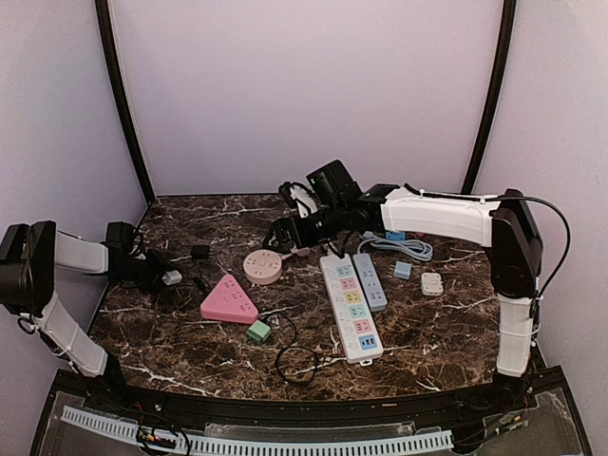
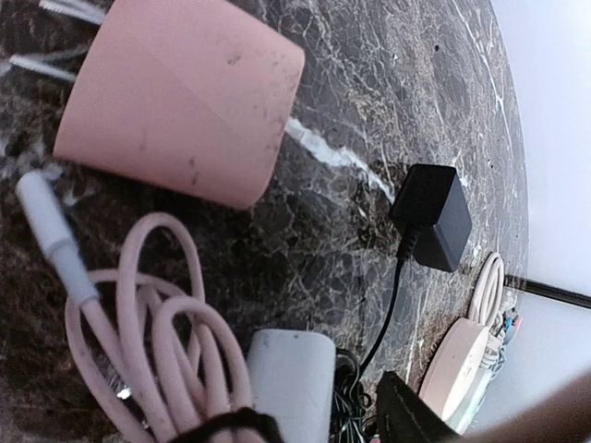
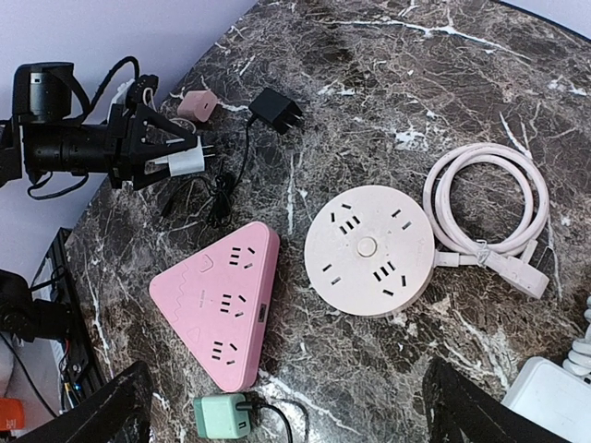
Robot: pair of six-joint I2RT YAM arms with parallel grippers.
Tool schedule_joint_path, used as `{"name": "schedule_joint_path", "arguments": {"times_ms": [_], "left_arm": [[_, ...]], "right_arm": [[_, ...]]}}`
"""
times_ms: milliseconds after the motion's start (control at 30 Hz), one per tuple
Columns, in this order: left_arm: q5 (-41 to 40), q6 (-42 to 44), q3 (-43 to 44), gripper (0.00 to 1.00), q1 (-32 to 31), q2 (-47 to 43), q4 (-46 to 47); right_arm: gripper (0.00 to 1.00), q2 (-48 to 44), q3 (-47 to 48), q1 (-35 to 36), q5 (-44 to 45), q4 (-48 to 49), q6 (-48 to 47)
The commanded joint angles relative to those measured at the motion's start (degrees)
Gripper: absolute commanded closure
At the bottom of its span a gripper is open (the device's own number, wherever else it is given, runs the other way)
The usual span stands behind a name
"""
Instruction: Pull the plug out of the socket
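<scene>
Right jaws wide apart, partly cropped; left jaws around white plug (image 3: 187, 162), grip unclear.

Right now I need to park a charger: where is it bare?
Near-left corner, in front of the pink triangular strip and left of the green adapter. Near-right, beside the long white strip, in front of the white adapter. Crowded around the round socket.

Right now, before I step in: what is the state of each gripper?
Left gripper: white plug between its fingers; gripped or loose cannot be told.
Right gripper: open, holding nothing.
</scene>
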Motion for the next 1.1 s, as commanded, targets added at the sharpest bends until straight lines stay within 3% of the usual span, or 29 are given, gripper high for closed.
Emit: {"name": "schedule_joint_path", "arguments": {"times_ms": [0,133,567,900,1067], "left_arm": [[-2.9,-0.3,-4.0,0.37,0.3,-3.6,-5.8],[-4.9,-0.6,-5.7,0.29,0.2,-8.3,-8.5],[-16.7,-4.8,-9.4,0.20,0.3,-29.2,-20.6],[-10.3,1.1,-2.8,0.01,-0.4,-34.3,-22.0],[-10.0,3.7,1.5,0.01,-6.8,-34.3,-20.2]], "right_arm": [[0.01,-2.1,-0.7,0.0,0.6,2.1,-0.1],[0.01,-2.1,-0.7,0.0,0.2,2.3,0.2],[0.01,-2.0,-1.7,0.0,-0.4,2.8,0.5],[0.01,-3.4,-2.7,-0.6,1.1,3.2,0.9],[0.01,-6.5,-6.1,-2.3,3.1,5.0,2.0]]}}
